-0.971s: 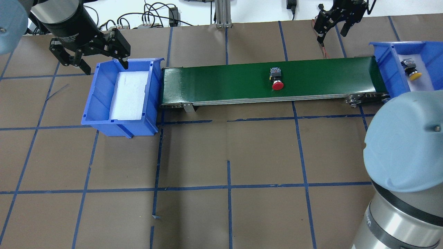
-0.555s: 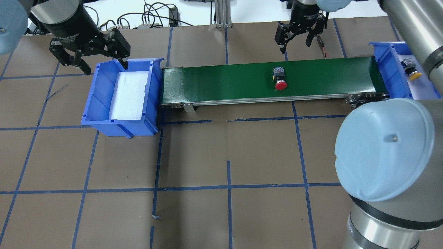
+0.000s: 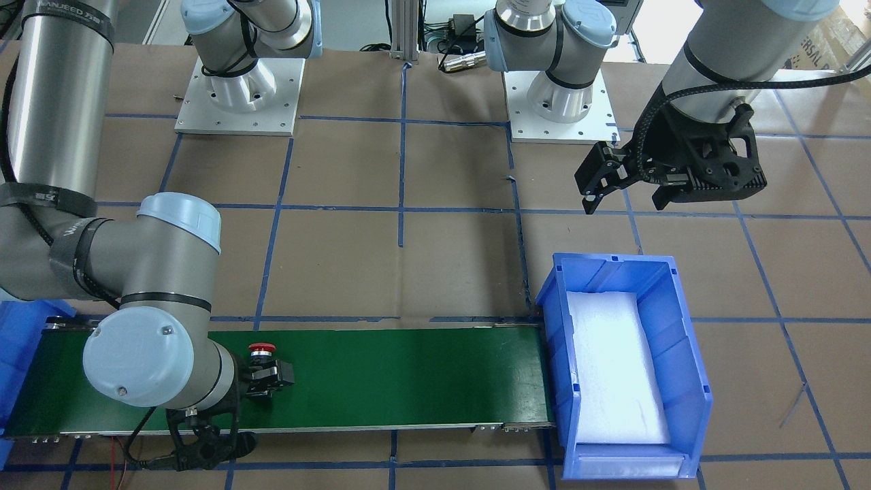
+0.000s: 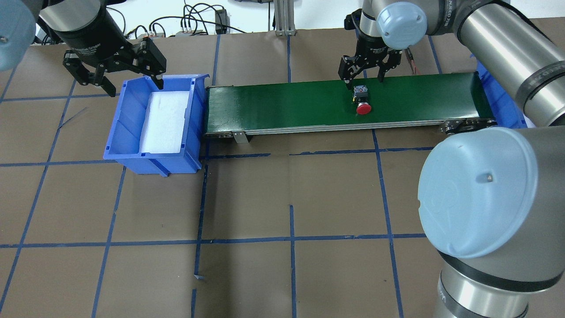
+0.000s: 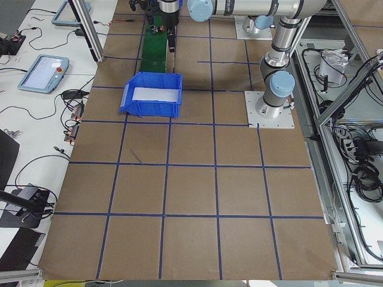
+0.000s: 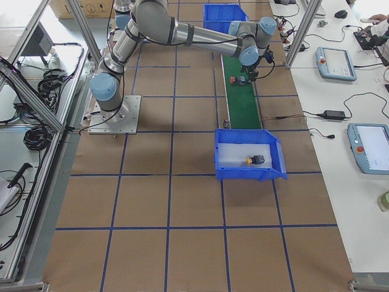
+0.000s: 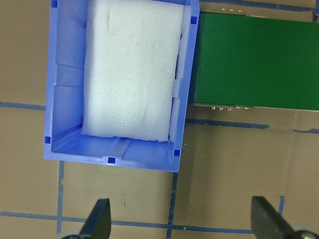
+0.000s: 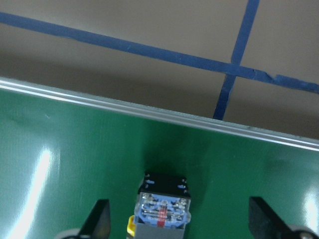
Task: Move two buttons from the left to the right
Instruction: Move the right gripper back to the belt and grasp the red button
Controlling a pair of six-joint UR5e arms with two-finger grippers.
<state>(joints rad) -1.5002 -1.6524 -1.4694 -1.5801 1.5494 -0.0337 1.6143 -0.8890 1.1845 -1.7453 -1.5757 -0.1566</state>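
Note:
The red button [image 4: 363,107] lies on its side on the green conveyor belt [image 4: 287,104], cap toward the robot; it also shows in the front view [image 3: 261,349]. My right gripper [image 4: 363,76] is open and hovers over the button's grey contact block [image 8: 162,206], fingers [image 8: 101,219] on either side and apart from it. The yellow button [image 6: 254,160] lies in the right blue bin [image 6: 249,174]; my right arm hides it in the overhead view. My left gripper [image 4: 136,88] is open and empty over the far rim of the left blue bin [image 4: 150,155], which holds only white foam.
The belt runs between the two bins. My right arm's big elbow [image 4: 479,194] covers the table's right front. Cables and an aluminium post [image 4: 282,17] line the far edge. Blue tape marks a grid on the brown table.
My right arm has swung in from the far right, bringing its open gripper over the red button. The red button has shifted slightly right along the belt. The left arm has not moved.

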